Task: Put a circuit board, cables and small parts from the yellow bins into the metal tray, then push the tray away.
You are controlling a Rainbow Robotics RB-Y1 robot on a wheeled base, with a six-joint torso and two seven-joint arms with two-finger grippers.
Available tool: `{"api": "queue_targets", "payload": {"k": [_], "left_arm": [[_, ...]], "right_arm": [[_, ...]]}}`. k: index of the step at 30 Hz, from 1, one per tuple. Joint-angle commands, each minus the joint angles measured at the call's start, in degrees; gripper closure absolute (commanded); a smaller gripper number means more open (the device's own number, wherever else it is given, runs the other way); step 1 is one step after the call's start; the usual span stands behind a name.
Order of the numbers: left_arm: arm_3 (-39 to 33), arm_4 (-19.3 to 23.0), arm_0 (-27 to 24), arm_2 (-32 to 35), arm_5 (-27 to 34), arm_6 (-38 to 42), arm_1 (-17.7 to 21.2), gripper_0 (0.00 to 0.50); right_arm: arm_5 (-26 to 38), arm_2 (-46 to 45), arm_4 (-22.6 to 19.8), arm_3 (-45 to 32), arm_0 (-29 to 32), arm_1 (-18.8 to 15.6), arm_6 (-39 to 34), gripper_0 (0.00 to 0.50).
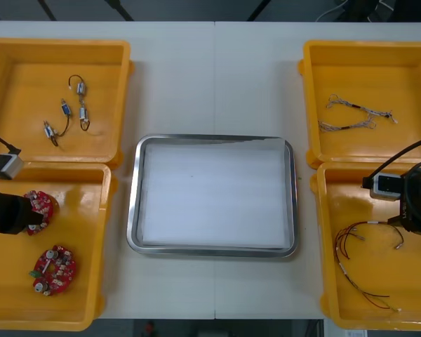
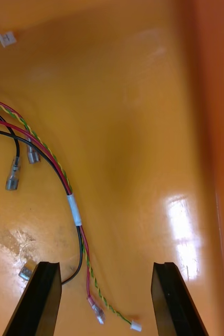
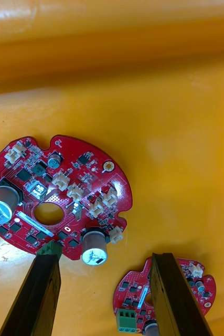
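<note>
1. My left gripper [image 1: 22, 213] is down in the near left yellow bin [image 1: 91, 232], at about 8 o'clock from the metal tray [image 1: 135, 203]. Its fingers stand wide apart with nothing clamped.
2. The first circuit board [image 3: 64, 199] lies flat on that bin's floor. One of my left fingers [image 3: 38, 294] has its tip at the board's edge by a green terminal; I cannot tell whether it touches.
3. The second circuit board [image 1: 54, 269] lies at 6 o'clock from the first, apart from it.
4. My right gripper [image 2: 102, 265] is low in the near right yellow bin [image 1: 330, 210], at about 4 o'clock from the tray. It is open too and grips nothing.
5. The red and yellow cables [image 2: 75, 210] run down between my right fingers, nearer one of them.
6. The tray sits at the table's centre between the bins, white inside.
7. The small metal parts [image 1: 70, 109] lie in the far bin at 10 o'clock, and the blue and white cables [image 1: 354, 116] in the far bin at 2 o'clock.
</note>
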Motion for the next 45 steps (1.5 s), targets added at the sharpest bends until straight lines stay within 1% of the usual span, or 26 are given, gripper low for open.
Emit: {"api": "queue_targets", "payload": {"k": [1,8,13,18,35,45], "left_arm": [[0.4,0.4,1.9,-0.4,-0.7,2.7,-0.3,0.0],[0.6,-0.1,2.0,-1.3,-1.3,2.9,-0.3,0.0],[0.8,-0.2,2.0,-2.0,-2.2,3.2,-0.3,0.0],[1.3,-0.6,2.0,-3.3,-4.4,3.6,-0.3,0.0],[2.3,-0.7,2.2,-3.6,-4.6,4.2,-0.5,0.0],[2.3,-0.4,2.2,-3.5,-5.0,4.7,-0.6,0.0]], "right_arm": [[-1.7,2.6,2.1,0.1,-0.9,-1.9,0.5,0.0],[-2.1,3.2,2.3,2.5,-0.9,0.1,1.2,0.0],[-3.6,4.5,2.7,2.6,-1.0,0.4,0.9,0.0],[-5.1,5.4,2.6,2.9,-0.9,0.6,0.8,0.0],[-5.0,5.5,2.8,2.9,-0.6,2.6,0.3,0.0],[-5.0,5.5,4.0,2.9,-0.1,3.4,-0.2,0.0]]}}
